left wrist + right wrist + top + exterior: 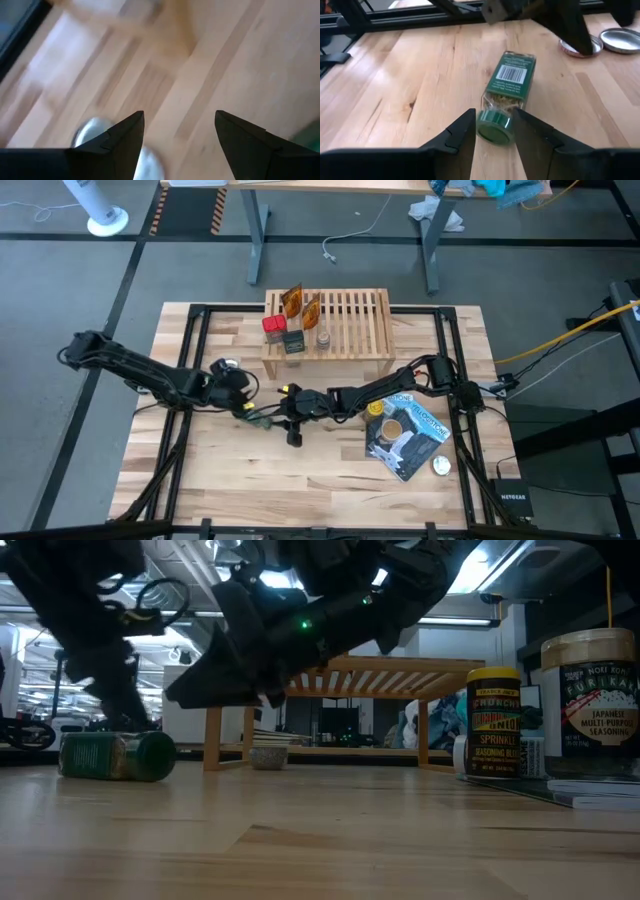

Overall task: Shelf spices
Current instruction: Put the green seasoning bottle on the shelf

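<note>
Both arms are showing as dark, jointed links with black cables running along them. The left gripper (177,145) is showing two matte black, wedge-shaped fingers (125,140) with stepped inner edges. The right gripper (492,142) is showing matching black fingers (457,140). A green light is glowing on the right arm (304,626).

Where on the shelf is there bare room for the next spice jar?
The shelf is bare across its right slats. Its left half is crowded: orange packets, a red-capped jar, a dark tin and a small jar.
</note>
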